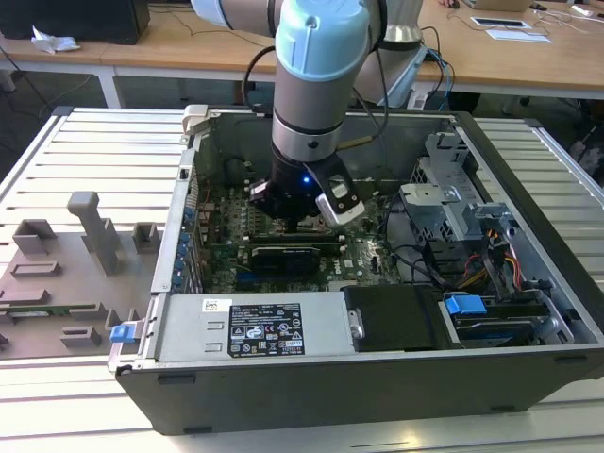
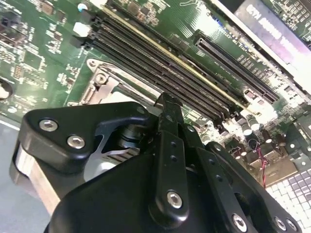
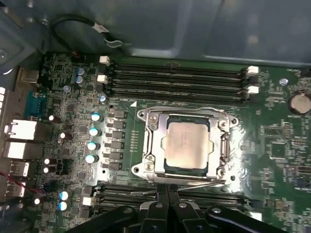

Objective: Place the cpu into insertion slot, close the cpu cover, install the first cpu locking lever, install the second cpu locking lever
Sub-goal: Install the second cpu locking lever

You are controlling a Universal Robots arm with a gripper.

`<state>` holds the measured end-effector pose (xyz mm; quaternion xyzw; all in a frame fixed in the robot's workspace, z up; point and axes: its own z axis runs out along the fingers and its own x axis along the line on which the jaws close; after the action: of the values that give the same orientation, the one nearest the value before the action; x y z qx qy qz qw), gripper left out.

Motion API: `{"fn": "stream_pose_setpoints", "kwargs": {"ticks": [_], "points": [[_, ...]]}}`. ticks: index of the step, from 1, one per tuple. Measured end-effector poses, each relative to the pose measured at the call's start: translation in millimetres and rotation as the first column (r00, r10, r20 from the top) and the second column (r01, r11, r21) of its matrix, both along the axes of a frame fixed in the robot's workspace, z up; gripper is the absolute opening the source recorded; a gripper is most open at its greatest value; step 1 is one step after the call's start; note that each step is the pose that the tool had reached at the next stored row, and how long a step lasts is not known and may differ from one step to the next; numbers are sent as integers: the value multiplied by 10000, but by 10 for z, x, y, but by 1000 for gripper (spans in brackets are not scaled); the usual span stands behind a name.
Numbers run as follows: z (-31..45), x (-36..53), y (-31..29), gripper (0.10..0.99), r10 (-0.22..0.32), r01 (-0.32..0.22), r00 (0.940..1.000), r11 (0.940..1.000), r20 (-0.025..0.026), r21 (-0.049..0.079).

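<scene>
**Eng:** Right, status for you. Your gripper (image 1: 300,219) is down inside the open PC case (image 1: 528,245), low over the green motherboard (image 1: 354,250) in the exterior view. In the first wrist view the fingertips (image 3: 166,194) come together just beside one edge of the insertion slot (image 3: 146,145); I see no gap between them and nothing pinched.

**Op:** So the fingers are closed?

**Eng:** Looks that way to me: tips together, nothing in them. In the second wrist view you get the black finger (image 2: 167,141) from behind, its tip just in front of the socket's metal frame (image 2: 104,85), but I can't tell from there whether it touches.

**Op:** Where's the cpu?

**Eng:** You've got the cpu (image 3: 187,144) lying flat in the slot, pale metal top facing up. The cpu cover (image 3: 223,141) is down around it, chip showing through its window. A thin metal lever (image 3: 194,182) runs along the slot edge nearest your fingertips; I can't tell if it's latched.

**Op:** Anything else near?

**Eng:** Long black memory slots (image 3: 177,77) run along the far side of the socket. Outside the case, towards the exterior view's left, a grey fixture tray (image 1: 66,274) sits on the slatted table (image 1: 94,151).
</scene>
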<state>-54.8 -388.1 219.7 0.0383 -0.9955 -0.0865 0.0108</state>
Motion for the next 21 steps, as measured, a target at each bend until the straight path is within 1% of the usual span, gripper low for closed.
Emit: {"fn": "stream_pose_setpoints", "kwargs": {"ticks": [2, 4, 6, 8, 12, 14, 16, 18, 19, 21], "points": [[-29, -16, 0, 106, 0, 0, 10000, 10000, 0, 0], [-55, -52, 0, 106, 1, -1, 10000, 10000, 0, -1], [-64, -105, 0, 106, 0, 0, 10000, 10000, 0, 12], [-92, -184, 0, 106, 9, -9, 10000, 10000, 0, 23], [-133, -254, 1, 106, 264, -264, 9997, 9996, 2, 60], [-147, -259, 23, 106, 326, -326, 9995, 9994, -1, 72], [-175, -260, 83, 106, 395, -395, 9992, 9992, 1, 112], [-199, -260, 107, 106, 437, -437, 9990, 9990, 4, 121], [-211, -260, 130, 106, 471, -471, 9989, 9988, 0, 127], [-220, -264, 140, 106, 508, -508, 9987, 9986, 1, 133]]}}
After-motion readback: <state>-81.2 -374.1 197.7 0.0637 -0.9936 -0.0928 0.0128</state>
